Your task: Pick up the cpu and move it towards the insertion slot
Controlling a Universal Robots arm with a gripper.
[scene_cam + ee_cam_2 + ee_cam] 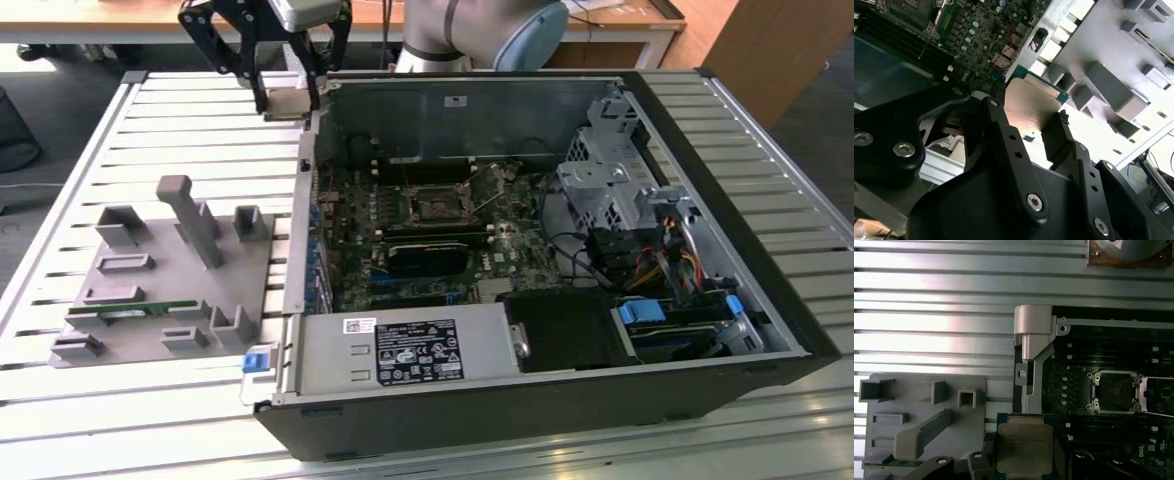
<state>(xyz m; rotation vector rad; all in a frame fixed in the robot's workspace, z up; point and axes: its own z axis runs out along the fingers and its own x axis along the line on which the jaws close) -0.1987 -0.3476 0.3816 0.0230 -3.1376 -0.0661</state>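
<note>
Your gripper (1026, 120) pinches the cpu (1029, 107) by two opposite edges, raised above the slatted table (200, 110) just outside the open computer case (747, 200).

In both wrist views your black fingers (1004, 135) clamp the square chip, which has no long axis; its silvery plate (1024, 447) faces up, lying flat, its edges about square with the case wall. Faint etched print crosses the plate but cannot be read, and the white-and-black label on the power supply (414, 355) is likewise illegible. The insertion slot (1114, 390) lies well apart on the board inside the case, frame open. The grey parts tray (174, 280) sits beside the case, toward the exterior view's left.
</note>
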